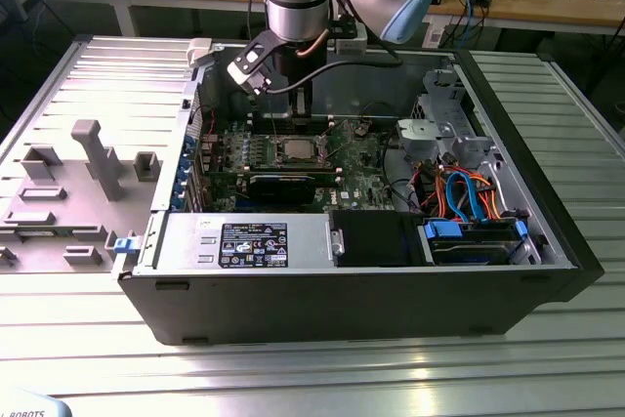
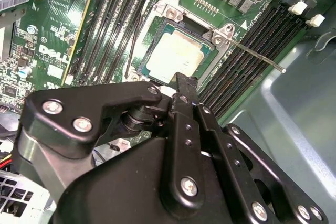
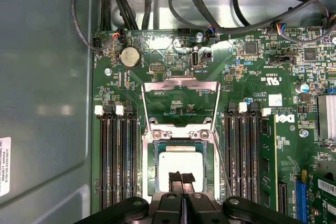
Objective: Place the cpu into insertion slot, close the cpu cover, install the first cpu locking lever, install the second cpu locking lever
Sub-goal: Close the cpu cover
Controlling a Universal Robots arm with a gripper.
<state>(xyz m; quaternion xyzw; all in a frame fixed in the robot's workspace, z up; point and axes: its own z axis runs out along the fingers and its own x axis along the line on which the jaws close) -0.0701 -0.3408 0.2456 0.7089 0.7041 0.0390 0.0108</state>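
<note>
The cpu lies flat in the insertion slot, its silver-grey top showing; it also appears in the second wrist view as the cpu and in the exterior view as the cpu. The cpu cover stands swung open behind the socket, with green board visible through its window. A thin locking lever sticks out free beside the socket. My gripper hovers just over the chip's near edge, its black pads pressed together with nothing between them. In the exterior view my gripper hangs inside the case.
Long black memory slots flank the socket on both sides. Black cables run along the case wall. A black graphics card, a power supply, a drive cage and orange and blue cables fill the case. A grey fixture sits outside.
</note>
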